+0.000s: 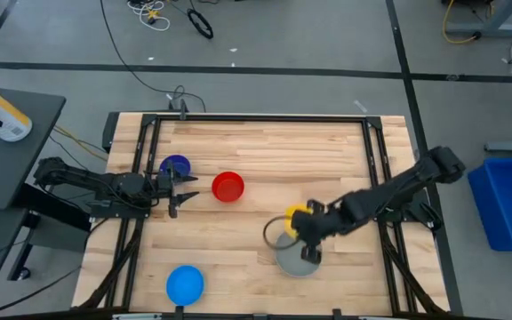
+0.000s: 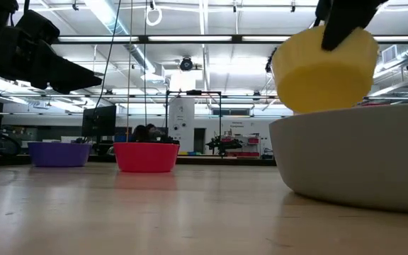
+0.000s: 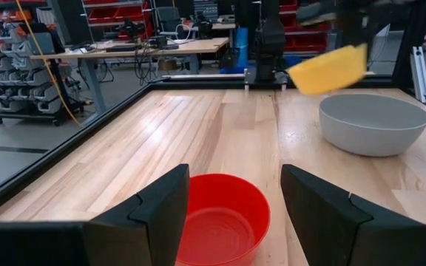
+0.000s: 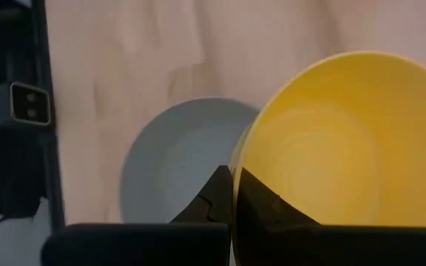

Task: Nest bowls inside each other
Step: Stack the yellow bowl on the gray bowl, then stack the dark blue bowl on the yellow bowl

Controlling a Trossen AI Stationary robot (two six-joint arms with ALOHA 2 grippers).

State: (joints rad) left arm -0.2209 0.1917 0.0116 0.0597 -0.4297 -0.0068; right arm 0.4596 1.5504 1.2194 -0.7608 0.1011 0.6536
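My right gripper is shut on the yellow bowl, which hangs just above the grey bowl near the table's right front. The grey bowl stands on its base on the wood. My left gripper stands open at the table's left, pointing level at the red bowl, which sits just beyond its fingertips. The dark blue-purple bowl stands beside that gripper on its far side. A bright blue bowl sits near the front edge. My right gripper pinches the yellow bowl's rim, one finger inside the bowl and one outside. The fingers slant down from the table's right. The bowl is lifted clear and tilted, over the grey bowl's edge.
Black frame rails run along the table's left, right and far sides. Bare wood lies between the red bowl and the grey bowl. A blue bin stands off the table to the right.
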